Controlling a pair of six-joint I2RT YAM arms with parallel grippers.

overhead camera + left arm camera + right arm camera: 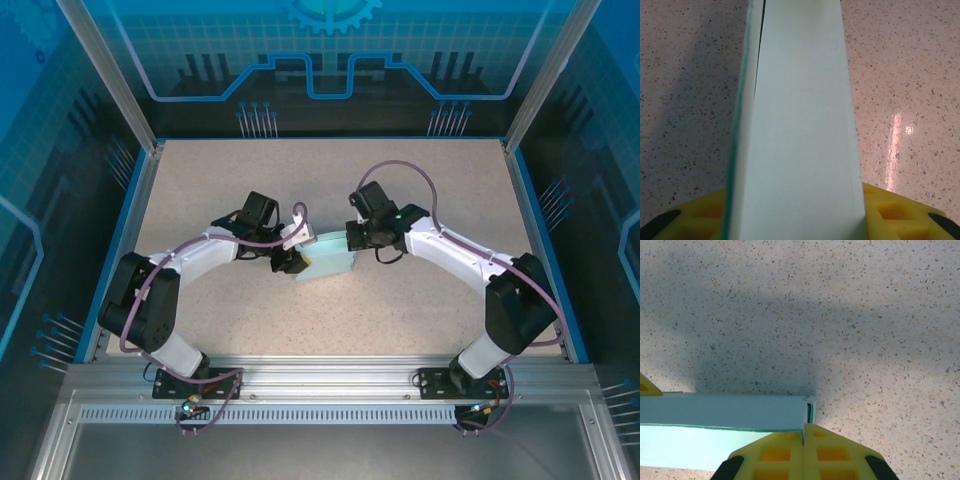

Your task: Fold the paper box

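Now, paper box [326, 264]: I see it mid-frame on the table [400, 200], between both tools.
Left tool [289, 262]: partly open, clamped around paper box.
Right tool [804, 440]: fully closed, tips against its corner.

overhead view looks down from behind; both wrist views hug the paper box [327, 265].

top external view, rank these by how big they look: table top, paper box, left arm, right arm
1. table top, by far the largest
2. left arm and right arm: mirrored poses that look about alike, so not ranked against each other
3. paper box, the smallest
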